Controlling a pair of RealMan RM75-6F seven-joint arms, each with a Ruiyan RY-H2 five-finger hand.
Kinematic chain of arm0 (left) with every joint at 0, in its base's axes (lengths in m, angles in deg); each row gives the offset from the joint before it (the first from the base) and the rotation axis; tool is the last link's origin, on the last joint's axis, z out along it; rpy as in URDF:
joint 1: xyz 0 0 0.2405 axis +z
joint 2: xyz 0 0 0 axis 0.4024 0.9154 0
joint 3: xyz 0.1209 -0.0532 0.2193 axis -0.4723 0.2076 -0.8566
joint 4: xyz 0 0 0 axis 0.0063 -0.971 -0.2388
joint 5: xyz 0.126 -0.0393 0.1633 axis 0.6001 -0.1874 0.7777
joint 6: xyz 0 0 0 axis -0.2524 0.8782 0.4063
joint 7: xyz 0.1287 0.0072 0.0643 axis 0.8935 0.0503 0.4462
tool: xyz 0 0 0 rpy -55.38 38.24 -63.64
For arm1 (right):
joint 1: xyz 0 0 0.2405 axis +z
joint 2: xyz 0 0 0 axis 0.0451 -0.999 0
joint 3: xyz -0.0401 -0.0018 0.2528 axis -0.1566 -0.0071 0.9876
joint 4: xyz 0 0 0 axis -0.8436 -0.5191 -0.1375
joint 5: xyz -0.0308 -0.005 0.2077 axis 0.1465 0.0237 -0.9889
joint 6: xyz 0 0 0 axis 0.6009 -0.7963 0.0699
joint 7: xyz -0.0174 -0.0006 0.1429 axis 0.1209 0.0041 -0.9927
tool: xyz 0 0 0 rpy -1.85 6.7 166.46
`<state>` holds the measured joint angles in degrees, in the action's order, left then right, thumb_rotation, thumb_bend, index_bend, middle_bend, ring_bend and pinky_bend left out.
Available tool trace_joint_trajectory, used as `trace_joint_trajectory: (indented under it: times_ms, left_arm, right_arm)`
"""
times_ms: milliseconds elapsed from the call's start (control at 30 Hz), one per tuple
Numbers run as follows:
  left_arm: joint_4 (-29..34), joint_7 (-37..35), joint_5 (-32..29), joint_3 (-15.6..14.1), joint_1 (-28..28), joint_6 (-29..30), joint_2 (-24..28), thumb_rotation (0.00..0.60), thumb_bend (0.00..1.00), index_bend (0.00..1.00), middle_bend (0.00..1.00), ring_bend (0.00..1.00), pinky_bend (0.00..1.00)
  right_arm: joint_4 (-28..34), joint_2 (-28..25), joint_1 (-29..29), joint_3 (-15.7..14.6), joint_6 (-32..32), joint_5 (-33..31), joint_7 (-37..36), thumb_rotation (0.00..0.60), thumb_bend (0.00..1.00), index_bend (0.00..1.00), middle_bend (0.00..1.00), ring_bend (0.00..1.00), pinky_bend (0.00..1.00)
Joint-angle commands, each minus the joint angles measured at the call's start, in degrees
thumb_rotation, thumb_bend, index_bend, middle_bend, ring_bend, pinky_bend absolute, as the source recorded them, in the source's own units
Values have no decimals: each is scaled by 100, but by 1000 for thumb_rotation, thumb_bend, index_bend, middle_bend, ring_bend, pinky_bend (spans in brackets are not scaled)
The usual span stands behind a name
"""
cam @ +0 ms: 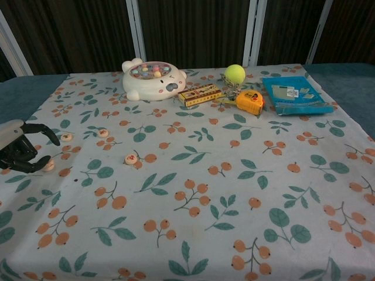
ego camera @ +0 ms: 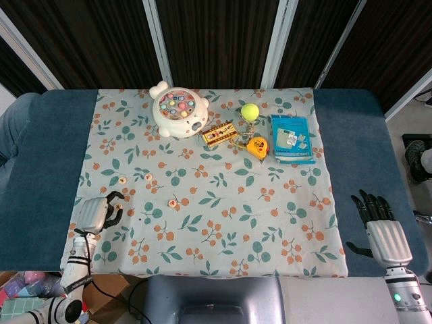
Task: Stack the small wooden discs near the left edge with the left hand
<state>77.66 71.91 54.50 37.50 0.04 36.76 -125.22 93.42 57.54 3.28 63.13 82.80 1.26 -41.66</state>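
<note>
Four wooden discs loose nr left robot hand, fingers curled at one; right robot hand spread, empty.

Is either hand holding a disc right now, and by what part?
Cannot tell: the left hand curls its fingers beside a wooden disc, contact unclear. The right hand holds nothing.

Four small wooden discs, one toy, ball, tape measure, box, packet
</note>
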Motion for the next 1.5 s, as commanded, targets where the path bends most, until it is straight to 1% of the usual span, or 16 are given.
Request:
trace_joint_trajectory:
  times_ms: [33, 267, 367, 500, 600, 867, 1500]
  left_arm:
    - [258, 155, 64, 69, -89, 88, -56, 600, 445, 377, 1000, 1000, 1000]
    - [580, 815, -132, 246, -454, -104, -434, 600, 434, 360, 1000, 1000, 1000]
    - [630, 1054, -199, 256, -589, -202, -591, 600, 433, 354, 1000, 1000, 1000]
    - [579, 1423, -329, 253, -724, -282, -808, 600, 434, 353, 1000, 1000, 1000]
    - [417, 1649, -462, 290, -816, -323, -983, 600, 435, 353, 1000, 1000, 1000]
    - [-40, 1881, -757, 405, -984, -430, -1329, 600, 433, 352, 1000, 1000, 1000]
    - [-246, 2003, -930, 407, -1123, -518, -1539, 600, 432, 376, 1000, 1000, 1000]
  right_arm:
    - [4, -11, 3, -5, 4, 22, -23, 600, 149, 0, 0, 0, 0]
    - [7, -62, 11, -13, -10, 48, -129, 600, 149, 0, 0, 0, 0]
    - [8, -80, 0, -6, 11, 43, -168, 600, 149, 0, 0, 0, 0]
    - [0, -99, 3, 1, -8, 18, -197, 600, 149, 0, 0, 0, 0]
    - [-3, -108, 9, 0, -23, 15, -214, 600, 149, 0, 0, 0, 0]
    - [-16, -122, 13, 13, -28, 0, -250, 600, 149, 0, 0, 0, 0]
    - [-44, -130, 8, 16, 10, 39, -341, 600, 149, 0, 0, 0, 0]
